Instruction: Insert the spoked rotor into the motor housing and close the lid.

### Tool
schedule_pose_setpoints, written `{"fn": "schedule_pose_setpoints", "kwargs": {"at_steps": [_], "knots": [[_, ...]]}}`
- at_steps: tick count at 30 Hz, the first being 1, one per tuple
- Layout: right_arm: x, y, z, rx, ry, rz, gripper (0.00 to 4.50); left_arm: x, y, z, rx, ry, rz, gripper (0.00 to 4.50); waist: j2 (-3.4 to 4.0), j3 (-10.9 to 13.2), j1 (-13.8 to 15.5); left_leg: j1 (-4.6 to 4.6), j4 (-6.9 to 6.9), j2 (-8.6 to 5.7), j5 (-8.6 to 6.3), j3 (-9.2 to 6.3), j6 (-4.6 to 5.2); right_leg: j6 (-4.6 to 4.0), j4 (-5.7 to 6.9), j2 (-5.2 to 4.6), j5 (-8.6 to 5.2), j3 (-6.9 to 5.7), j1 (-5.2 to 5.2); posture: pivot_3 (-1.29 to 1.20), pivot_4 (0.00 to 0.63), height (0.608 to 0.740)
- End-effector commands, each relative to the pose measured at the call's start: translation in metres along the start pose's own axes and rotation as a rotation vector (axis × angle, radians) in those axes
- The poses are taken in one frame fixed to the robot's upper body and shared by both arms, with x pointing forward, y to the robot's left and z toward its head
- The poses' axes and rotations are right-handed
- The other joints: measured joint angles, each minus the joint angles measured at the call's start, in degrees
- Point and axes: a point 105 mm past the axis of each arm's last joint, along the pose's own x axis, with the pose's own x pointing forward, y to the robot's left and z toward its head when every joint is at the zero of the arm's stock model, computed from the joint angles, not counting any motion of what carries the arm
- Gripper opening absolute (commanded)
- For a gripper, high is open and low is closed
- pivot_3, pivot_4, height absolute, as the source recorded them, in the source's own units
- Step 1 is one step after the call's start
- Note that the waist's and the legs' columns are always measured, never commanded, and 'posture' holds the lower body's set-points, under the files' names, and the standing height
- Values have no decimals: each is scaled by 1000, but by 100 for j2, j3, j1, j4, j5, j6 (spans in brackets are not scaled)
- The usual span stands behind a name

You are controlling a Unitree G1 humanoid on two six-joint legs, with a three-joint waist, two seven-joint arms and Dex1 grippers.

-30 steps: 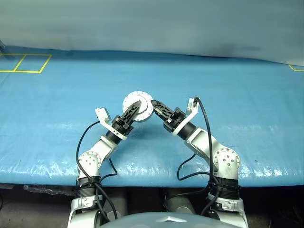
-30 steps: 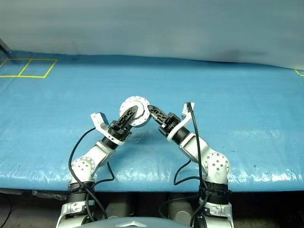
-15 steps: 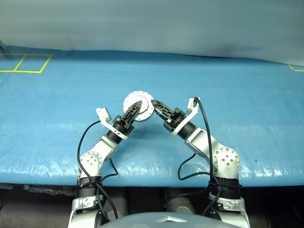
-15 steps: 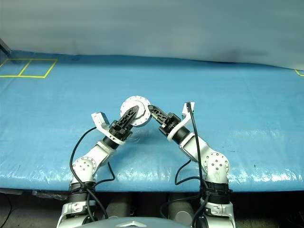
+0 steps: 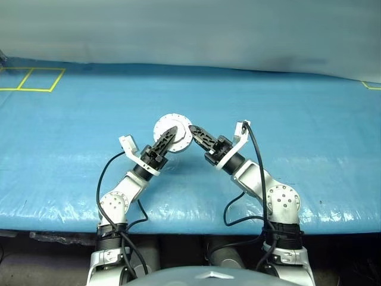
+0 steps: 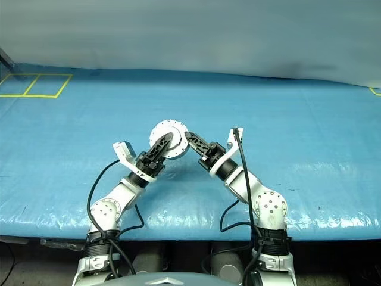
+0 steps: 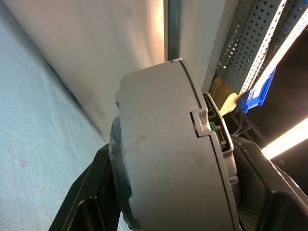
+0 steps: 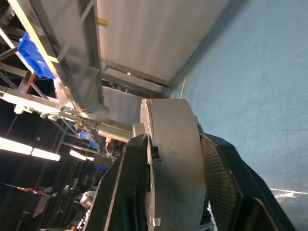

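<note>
Motor housing (image 5: 172, 132): round silver puck, held up above the blue table cover (image 5: 71, 131), between the two arms, flat round face toward the head camera.
Lid (image 6: 168, 129): lies closed flat on the puck, plain silver face with raised centre outward.
Left gripper (image 5: 167, 137): fingers clamp the puck across its thickness.
Right gripper (image 5: 191, 130): fingers straddle the puck's rim from the other side, clasping it.
Yellow tape squares (image 5: 33, 78): far left on the cover.

Motor housing (image 5: 172, 132): round silver-grey puck, held off the blue surface near the scene's centre, its flat face with a ring of small rim holes turned toward the head camera. Lid (image 8: 173, 159) is shut against the puck, seam visible edge-on. Connector notch (image 7: 211, 127) sits on the rim.
</note>
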Motion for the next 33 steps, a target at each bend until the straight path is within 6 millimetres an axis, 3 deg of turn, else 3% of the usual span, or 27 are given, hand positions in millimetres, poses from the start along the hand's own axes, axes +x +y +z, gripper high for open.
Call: {"fn": "schedule_pose_setpoints", "kwargs": {"at_steps": [1, 5, 10, 33], "knots": [[2, 29, 7, -78, -45, 118, 2826, -1, -6, 16, 82, -49, 1, 2802, 0, 0, -5, 1, 0, 0, 0, 0, 0, 0, 1, 1, 0, 0, 0, 0, 150, 740], [1, 23, 22, -120, -140, 76, 2826, -1, -4, 19, 98, -68, 19, 2802, 0, 0, 6, 1, 0, 4, 0, -4, 0, 4, 3, 6, 1, -1, 0, 0, 150, 740], [1, 19, 24, -147, -159, 54, 2826, -3, 0, 26, 133, -107, 57, 2802, -1, 0, 33, -3, 15, 0, 0, -2, 0, 7, 0, 2, 3, 1, 6, 0, 150, 740], [1, 8, 17, -224, -114, -6, 2826, -18, 39, 112, 360, -406, 415, 2802, -12, 7, 35, 0, 67, 0, 0, -8, 1, 25, -1, 3, 15, 1, 35, 0, 150, 740]]}}
